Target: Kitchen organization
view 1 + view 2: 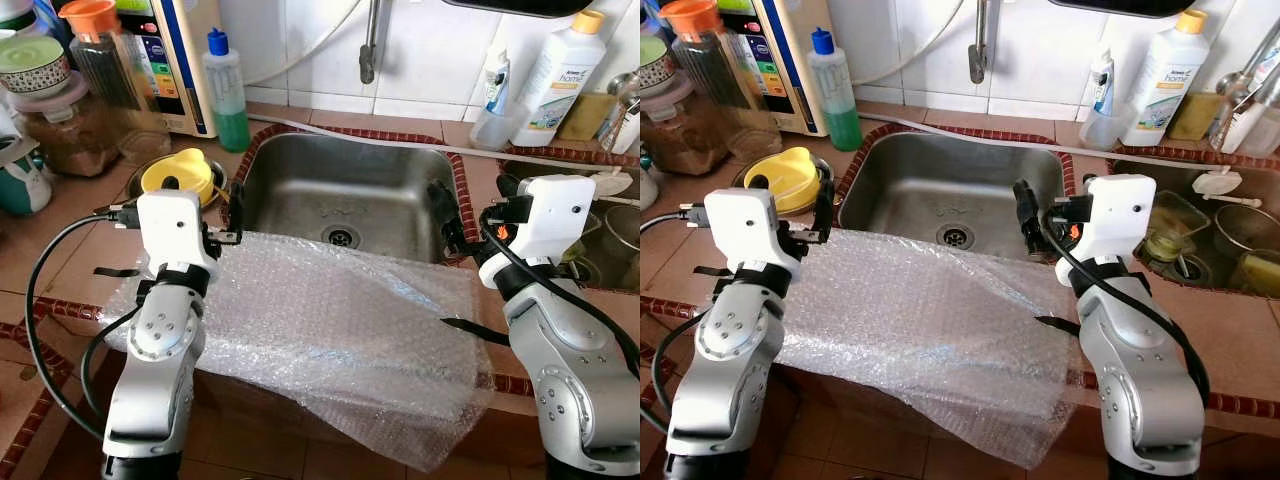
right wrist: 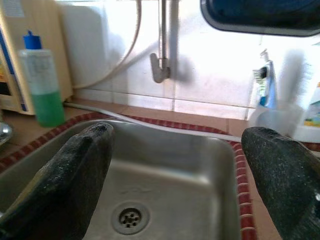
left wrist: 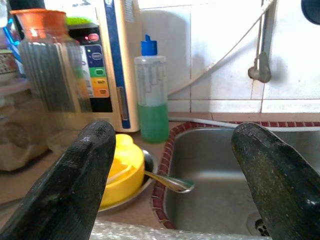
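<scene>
Standing at the counter, I have the bubble wrap sheet [image 1: 320, 330] nearest me, spread flat across the front counter edge [image 1: 1240, 405] and hanging over it at my 6 o'clock, its far edge reaching the near rim of the steel sink [image 1: 345, 190]. My left gripper [image 1: 233, 212] hovers at the sheet's far corner at about 10 o'clock, fingers spread apart and holding nothing. My right gripper [image 1: 1026, 222] sits at about 2 o'clock over the sheet's far right edge, at the sink's right rim, likewise spread wide and empty.

The risk I judge here is the sheet itself: it is light and half off the counter, so a one-sided pinch or a brush from a forearm could drag it to the floor or tip its far edge into the basin. Closing too high would catch only air.

Beyond my left gripper, at 11 o'clock, a yellow lid [image 3: 120, 167] rests on a metal plate with a spoon [image 3: 167, 181] jutting toward the sink. Farther back stands a green soap bottle [image 1: 228, 95], and at 12 o'clock the faucet [image 2: 161, 67] on the tiled wall.
</scene>
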### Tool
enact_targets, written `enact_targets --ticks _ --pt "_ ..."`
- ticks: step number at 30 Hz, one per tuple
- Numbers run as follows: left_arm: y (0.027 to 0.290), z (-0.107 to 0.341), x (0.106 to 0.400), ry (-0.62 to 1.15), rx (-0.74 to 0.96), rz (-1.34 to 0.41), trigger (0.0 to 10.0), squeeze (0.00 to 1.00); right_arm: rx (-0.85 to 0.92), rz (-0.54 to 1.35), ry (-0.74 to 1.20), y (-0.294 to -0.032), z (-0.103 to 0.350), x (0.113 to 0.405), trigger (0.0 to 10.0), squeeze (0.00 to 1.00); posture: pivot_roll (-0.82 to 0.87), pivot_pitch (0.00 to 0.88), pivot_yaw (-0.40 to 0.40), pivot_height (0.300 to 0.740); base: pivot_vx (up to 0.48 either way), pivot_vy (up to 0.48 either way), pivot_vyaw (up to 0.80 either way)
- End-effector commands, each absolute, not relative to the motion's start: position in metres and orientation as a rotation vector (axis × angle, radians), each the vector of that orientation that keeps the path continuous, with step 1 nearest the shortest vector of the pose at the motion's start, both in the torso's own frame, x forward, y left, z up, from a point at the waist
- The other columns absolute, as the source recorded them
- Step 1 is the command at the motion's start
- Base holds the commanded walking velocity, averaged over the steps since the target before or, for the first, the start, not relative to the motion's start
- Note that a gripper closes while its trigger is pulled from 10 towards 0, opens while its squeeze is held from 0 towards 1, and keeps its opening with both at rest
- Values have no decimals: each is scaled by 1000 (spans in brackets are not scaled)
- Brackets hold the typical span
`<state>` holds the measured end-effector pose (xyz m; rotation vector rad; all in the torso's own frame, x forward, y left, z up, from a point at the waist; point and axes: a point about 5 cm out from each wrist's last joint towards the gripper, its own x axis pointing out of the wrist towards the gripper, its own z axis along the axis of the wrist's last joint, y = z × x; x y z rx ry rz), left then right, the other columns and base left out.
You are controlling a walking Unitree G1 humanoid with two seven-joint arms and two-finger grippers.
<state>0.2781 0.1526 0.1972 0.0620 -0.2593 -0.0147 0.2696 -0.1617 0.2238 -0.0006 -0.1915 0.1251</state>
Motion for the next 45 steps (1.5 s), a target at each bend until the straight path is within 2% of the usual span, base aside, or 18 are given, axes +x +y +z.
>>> enact_targets --ticks 1,6,9,14,16,18,24,45 --pt "157 202 273 -265 66 -16 10000 0 -19 91 -193 -163 222 270 10000 0 -27 88 39 740 0 0 0" --pt "161 203 274 -251 77 -22 10000 0 14 56 -154 -167 216 274 10000 0 -20 81 48 740 0 0 0" --pt "158 211 275 -267 68 -33 10000 0 -52 21 -188 -167 221 275 10000 0 -19 79 52 740 0 0 0" --pt "156 212 274 -270 69 -54 10000 0 -41 5 -201 -167 222 275 10000 0 -20 79 54 740 0 0 0" --pt "157 209 273 -261 56 -58 10000 0 -105 9 -221 -168 224 274 10000 0 -24 82 52 740 0 0 0" --pt "158 210 273 -263 69 -53 10000 0 -40 22 -183 -167 220 273 10000 0 -24 83 51 740 0 0 0" --pt "158 210 275 -252 59 -40 10000 0 -44 47 -198 -167 221 273 10000 0 -26 79 49 740 0 165 0" --pt "152 211 279 -248 52 -40 10000 0 -53 54 -216 -165 222 272 10000 0 -28 84 56 740 326 261 0"
